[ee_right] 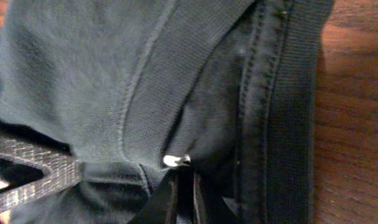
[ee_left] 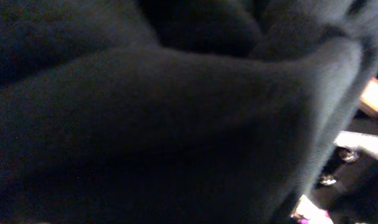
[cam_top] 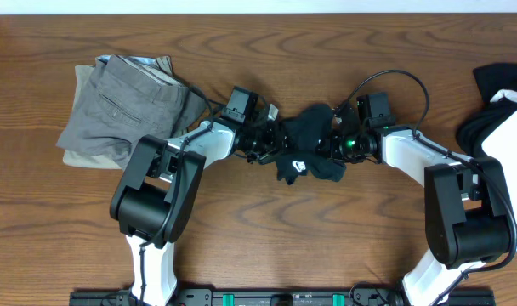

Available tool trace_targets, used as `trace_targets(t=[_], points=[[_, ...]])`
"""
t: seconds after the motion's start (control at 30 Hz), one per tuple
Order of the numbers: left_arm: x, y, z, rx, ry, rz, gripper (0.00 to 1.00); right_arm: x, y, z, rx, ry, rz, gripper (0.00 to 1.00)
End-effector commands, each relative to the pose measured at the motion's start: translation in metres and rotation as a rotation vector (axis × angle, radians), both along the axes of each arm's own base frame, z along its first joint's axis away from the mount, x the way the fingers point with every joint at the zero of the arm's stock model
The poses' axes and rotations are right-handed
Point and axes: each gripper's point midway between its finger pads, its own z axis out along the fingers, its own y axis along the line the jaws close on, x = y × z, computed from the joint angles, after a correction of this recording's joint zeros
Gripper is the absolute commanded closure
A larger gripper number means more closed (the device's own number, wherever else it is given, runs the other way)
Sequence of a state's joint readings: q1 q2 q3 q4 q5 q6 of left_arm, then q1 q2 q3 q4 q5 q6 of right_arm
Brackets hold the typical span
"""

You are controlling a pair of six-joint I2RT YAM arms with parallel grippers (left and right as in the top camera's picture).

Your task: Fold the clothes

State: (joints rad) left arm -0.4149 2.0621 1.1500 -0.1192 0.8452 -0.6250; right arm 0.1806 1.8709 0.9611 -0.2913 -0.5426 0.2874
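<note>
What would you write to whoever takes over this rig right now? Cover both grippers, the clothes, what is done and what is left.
Grippers: left gripper buried in the black garment, partly open and closing; right gripper appears shut on its hem.
Done: grey trousers folded, far left.
Left: fold the bunched black garment, then the black and white clothes at the right edge.
</note>
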Motion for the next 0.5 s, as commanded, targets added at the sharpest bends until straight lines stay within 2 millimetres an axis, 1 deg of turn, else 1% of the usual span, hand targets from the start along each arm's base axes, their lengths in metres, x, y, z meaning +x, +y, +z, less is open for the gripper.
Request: trace_targets(t=[0.0, 0.03, 0.07, 0.1, 0.17, 0.2, 0.27, 0.37, 0.43, 0.47], points=[[-0.006, 0.002, -0.013, 0.023, -0.047, -0.061, 0.77, -0.007, -0.009, -0.016, -0.06, 0.038, -0.021, 0.92], [-0.005, 0.004, -0.01, 0.022, -0.058, -0.064, 0.81, -0.007, -0.009, -0.013, -0.053, 0.035, -0.02, 0.92], [-0.003, 0.007, -0.005, 0.022, -0.076, -0.069, 0.89, -0.006, -0.009, -0.009, -0.042, 0.029, -0.021, 0.92], [-0.001, 0.011, 0.0, 0.022, -0.094, -0.072, 0.94, -0.004, -0.01, -0.005, -0.038, 0.02, -0.026, 0.92], [0.007, 0.024, 0.021, 0.02, -0.146, -0.072, 0.94, 0.002, -0.015, 0.011, -0.03, -0.02, -0.042, 0.92], [0.011, 0.031, 0.033, 0.018, -0.18, -0.071, 0.94, 0.006, -0.018, 0.024, -0.019, -0.052, -0.051, 0.92], [0.022, 0.049, 0.063, 0.016, -0.261, -0.055, 0.94, 0.014, -0.022, 0.053, 0.006, -0.129, -0.067, 0.92], [0.043, 0.084, 0.116, 0.009, -0.41, 0.013, 0.94, 0.024, -0.027, 0.103, 0.028, -0.277, -0.084, 0.92], [0.055, 0.113, 0.15, 0.017, -0.527, 0.066, 0.94, 0.027, -0.028, 0.133, 0.039, -0.367, -0.087, 0.9], [0.059, 0.127, 0.164, 0.028, -0.579, 0.091, 0.94, 0.026, -0.028, 0.145, 0.044, -0.401, -0.087, 0.89]])
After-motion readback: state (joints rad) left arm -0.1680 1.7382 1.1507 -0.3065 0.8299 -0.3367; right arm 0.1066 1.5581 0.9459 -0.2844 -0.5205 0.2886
